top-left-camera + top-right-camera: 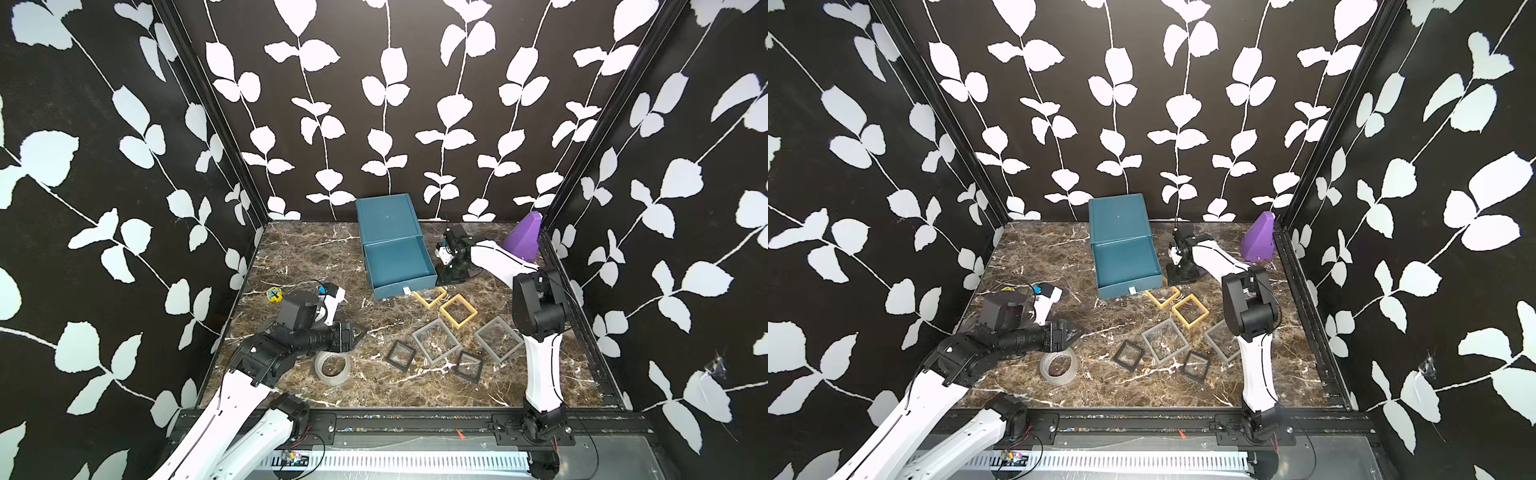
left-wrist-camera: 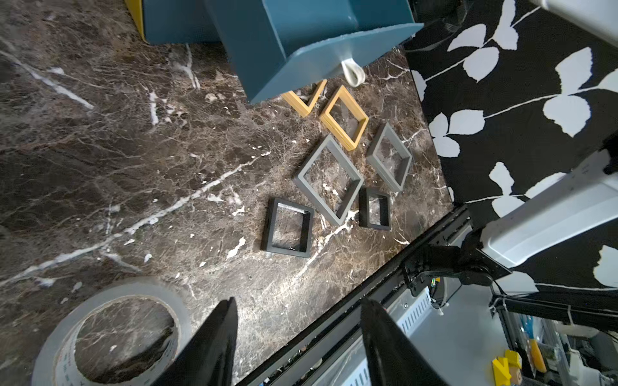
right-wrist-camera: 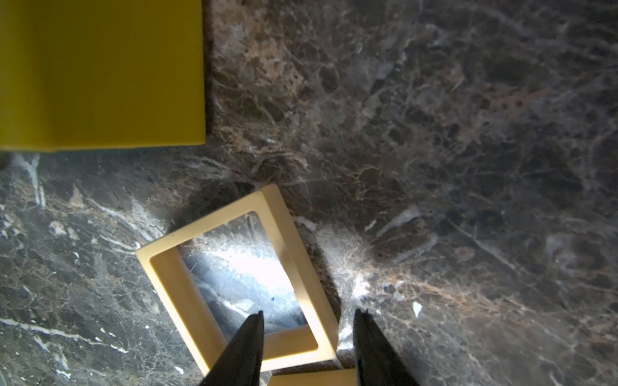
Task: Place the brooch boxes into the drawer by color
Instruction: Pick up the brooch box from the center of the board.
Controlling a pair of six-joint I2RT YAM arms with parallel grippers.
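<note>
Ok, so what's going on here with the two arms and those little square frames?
The teal top drawer stands pulled open and empty. All six brooch boxes lie on the marble table in front of it. The right gripper hangs open over a corner of a yellow box, not yet gripping. The left gripper is open and empty near the tape roll.

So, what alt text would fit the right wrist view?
Two black fingers hang open over a yellow brooch box, straddling one side of its frame on the marble table. The yellow side of the drawer stands beyond.
</note>
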